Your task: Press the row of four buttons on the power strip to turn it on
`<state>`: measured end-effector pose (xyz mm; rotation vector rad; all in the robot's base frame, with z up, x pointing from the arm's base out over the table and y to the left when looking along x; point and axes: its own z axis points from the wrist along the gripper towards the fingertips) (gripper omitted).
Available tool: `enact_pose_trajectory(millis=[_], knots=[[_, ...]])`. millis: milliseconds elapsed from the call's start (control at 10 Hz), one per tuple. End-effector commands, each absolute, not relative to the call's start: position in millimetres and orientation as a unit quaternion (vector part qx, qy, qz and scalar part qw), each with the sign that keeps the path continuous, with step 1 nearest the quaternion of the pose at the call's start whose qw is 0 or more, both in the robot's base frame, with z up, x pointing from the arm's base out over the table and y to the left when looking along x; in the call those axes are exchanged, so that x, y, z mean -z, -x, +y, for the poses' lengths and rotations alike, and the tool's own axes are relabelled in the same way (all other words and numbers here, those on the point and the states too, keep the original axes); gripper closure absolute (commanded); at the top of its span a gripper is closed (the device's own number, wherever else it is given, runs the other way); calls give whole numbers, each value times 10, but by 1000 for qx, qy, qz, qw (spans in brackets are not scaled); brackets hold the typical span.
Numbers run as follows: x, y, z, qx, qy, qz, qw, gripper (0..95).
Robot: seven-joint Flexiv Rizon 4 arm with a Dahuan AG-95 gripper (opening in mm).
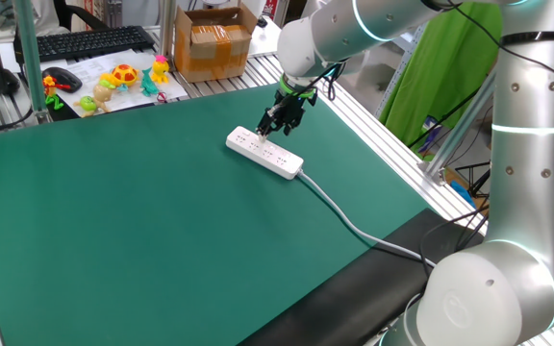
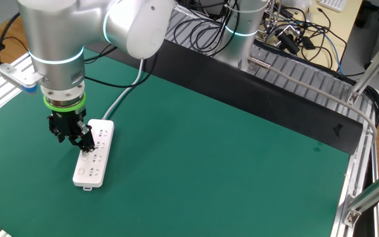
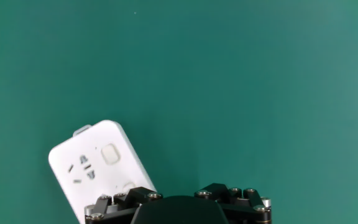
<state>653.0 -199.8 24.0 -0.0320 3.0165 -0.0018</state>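
Note:
The white power strip (image 1: 264, 152) lies on the green mat (image 1: 142, 221), and its grey cable (image 1: 354, 226) trails off toward the near right edge. In the other fixed view the power strip (image 2: 95, 155) lies at the left, and my gripper (image 2: 77, 138) hangs over its middle. Its dark fingers stand apart with nothing between them, one of them above the strip's top face. I cannot tell whether that finger touches it. The hand view shows the strip's rounded end (image 3: 82, 168) with one square button (image 3: 109, 154). The gripper body hides the other buttons. My gripper (image 1: 271, 128) points straight down.
A cardboard box (image 1: 214, 40), plastic toys (image 1: 118, 79), a keyboard (image 1: 85, 40) and a mouse (image 1: 62, 79) sit beyond the mat's far edge. Aluminium rails (image 1: 383, 144) border the mat on the right. Loose cables (image 2: 288, 33) lie behind the table.

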Motion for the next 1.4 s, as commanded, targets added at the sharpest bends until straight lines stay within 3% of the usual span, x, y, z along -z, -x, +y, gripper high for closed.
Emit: enact_pose_trajectory(millis=[100, 1400], knots=[[-248, -6528, -1984, 0, 10, 998, 63, 190], [-234, -6527, -1958, 3, 6, 997, 72, 190]])
